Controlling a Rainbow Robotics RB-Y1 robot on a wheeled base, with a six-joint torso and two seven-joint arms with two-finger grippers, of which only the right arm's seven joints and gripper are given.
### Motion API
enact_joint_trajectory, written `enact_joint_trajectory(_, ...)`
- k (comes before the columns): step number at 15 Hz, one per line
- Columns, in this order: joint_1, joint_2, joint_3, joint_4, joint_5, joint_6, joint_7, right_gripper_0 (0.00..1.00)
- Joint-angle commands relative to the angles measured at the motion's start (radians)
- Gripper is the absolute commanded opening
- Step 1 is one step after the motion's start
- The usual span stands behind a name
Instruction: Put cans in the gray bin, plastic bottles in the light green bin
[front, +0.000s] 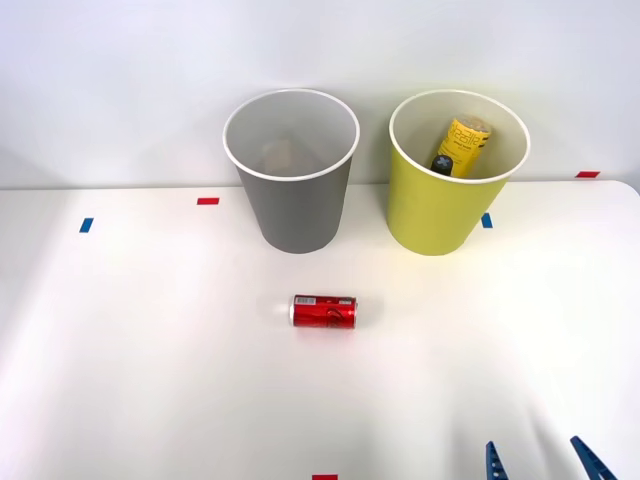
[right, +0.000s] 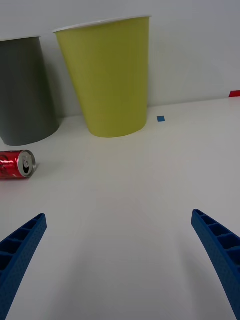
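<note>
Can (front: 323, 311): lying on its side, centre of the front frame, below both bins.
Gray bin (front: 293, 195): upper centre, upright.
Light green bin (front: 440, 205): upper right, holding a yellow-labelled bottle (front: 463, 146).
Right gripper (front: 540, 462): lower right corner, fingers spread, holding nothing.

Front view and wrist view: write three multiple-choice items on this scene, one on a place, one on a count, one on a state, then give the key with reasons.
1. Where is the can?
A. in the gray bin
B. on the table, before the gray bin
C. in the green bin

2. How many bins stand on the table?
A. one
B. two
C. three

3. How is the right gripper?
A. shut on the can
B. shut on nothing
C. jaws open, holding nothing

Key: 1 B, the can lies on its side on the table; 2 B, one gray and one green; 3 C, the blue jaws stand wide apart over bare table.
</note>
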Motion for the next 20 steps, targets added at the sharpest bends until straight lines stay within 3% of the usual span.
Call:
enact_joint_trajectory(1,0.014,-0.004,0.032,-0.001,0.038,0.001,0.018,1.00)
enact_joint_trajectory(20,0.033,-0.007,0.059,-0.001,0.066,0.001,0.035,1.00)
